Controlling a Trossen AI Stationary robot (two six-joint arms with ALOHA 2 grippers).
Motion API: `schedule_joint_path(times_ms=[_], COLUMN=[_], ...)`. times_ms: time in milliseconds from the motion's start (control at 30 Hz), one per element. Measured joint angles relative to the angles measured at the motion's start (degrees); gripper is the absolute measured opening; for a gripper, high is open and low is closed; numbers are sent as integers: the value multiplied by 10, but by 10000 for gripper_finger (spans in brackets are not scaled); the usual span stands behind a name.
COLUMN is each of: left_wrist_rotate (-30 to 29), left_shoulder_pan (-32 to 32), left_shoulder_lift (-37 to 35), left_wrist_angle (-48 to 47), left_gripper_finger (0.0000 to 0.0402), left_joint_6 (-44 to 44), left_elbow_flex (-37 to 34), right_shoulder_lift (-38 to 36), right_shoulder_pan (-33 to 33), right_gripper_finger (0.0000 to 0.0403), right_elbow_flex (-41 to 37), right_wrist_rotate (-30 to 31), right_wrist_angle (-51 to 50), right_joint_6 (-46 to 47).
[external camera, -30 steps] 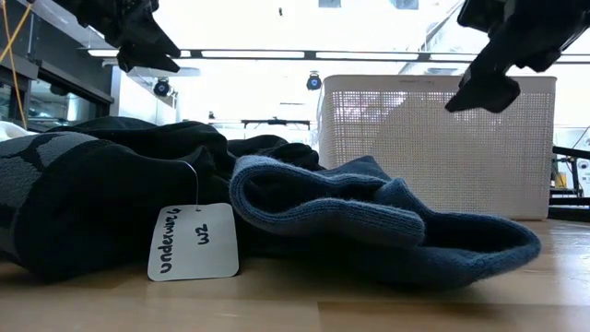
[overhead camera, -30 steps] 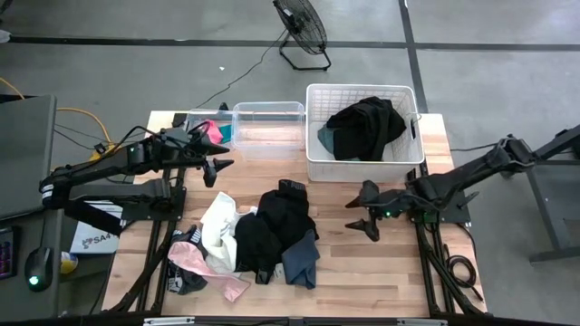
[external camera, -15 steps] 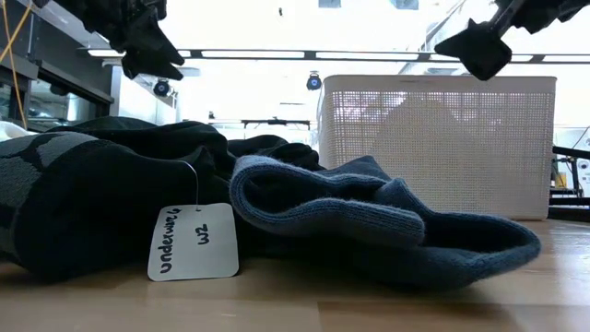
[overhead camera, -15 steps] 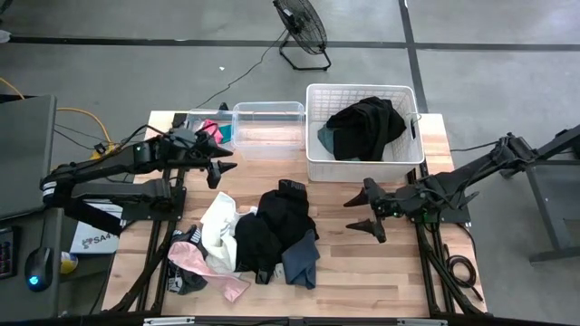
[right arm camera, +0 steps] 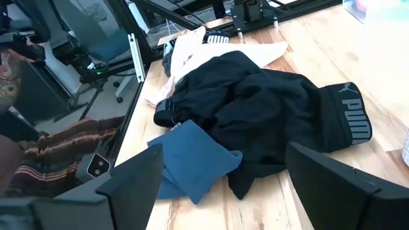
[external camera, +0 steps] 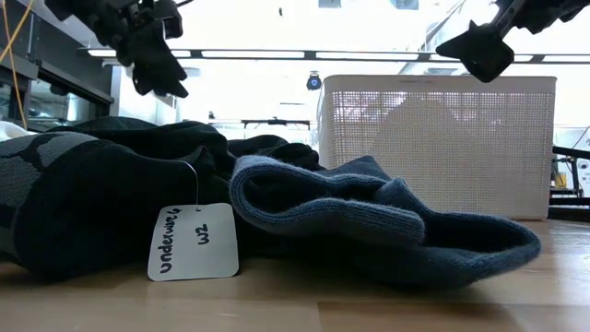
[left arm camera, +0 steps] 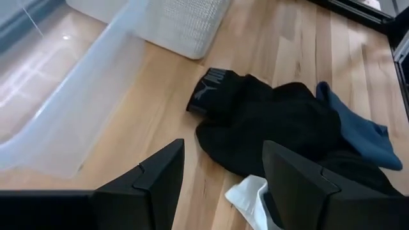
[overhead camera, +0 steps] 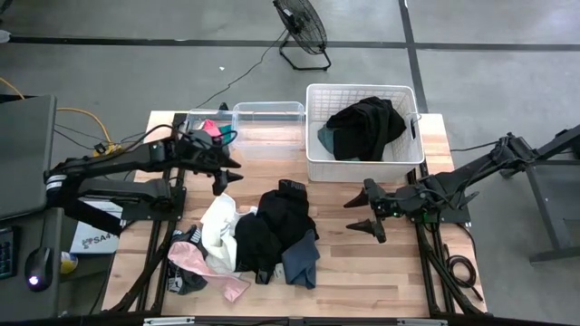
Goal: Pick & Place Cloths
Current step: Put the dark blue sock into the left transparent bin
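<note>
- Since a second ago, your left end effector point(overhead camera: 227, 174) has swung from beside the small clear bin point(overhead camera: 210, 127) toward the cloths pile point(overhead camera: 272, 231); your right end effector point(overhead camera: 360, 214) has lifted slightly and pulled back.
- Left end effector: empty, fingers partly apart, above bare desk point(overhead camera: 362, 272) just short of the pile.
- Right end effector: wide open, empty, hovering right of the pile, in front of the white basket point(overhead camera: 313, 127).
- Cloths pile: mid-desk; black briefs with lettered waistband point(left arm camera: 211, 89), navy piece point(right arm camera: 192, 156), white garment point(overhead camera: 217, 226), pink piece point(overhead camera: 204, 263).
- Basket: holds black and teal garments point(overhead camera: 362, 127).
- Tag point(external camera: 194, 242): handwritten, hanging on the black cloth.
</note>
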Motion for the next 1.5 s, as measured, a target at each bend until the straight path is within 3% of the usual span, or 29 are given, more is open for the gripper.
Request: schedule_joint_path(times_ms=[200, 467, 900, 1100, 1267, 1500], left_wrist_rotate=[17, -51, -120, -141, -144, -146], left_shoulder_pan=[-28, -123, -179, -204, -223, -226], left_shoulder_lift=[18, 35, 42, 51, 56, 73], left_wrist_angle=[6, 37, 40, 56, 76, 112], left_gripper_finger=[206, 206, 206, 206, 206, 206], left_joint_6=[0, -2, -15, -16, -17, -16], left_elbow_flex=[0, 0, 0, 0, 0, 0], right_shoulder_lift=[0, -10, -147, -187, -210, -243], right_shoulder_pan=[0, 0, 16, 30, 39, 40], right_gripper_finger=[319, 319, 319, 319, 319, 319], right_elbow_flex=[0, 0, 0, -65, -124, -168], right_wrist_rotate=[0, 14, 77, 120, 121, 120], right_wrist_angle=[2, -17, -109, -55, 9, 11], right_joint_6=[1, -20, -57, -60, -54, -22])
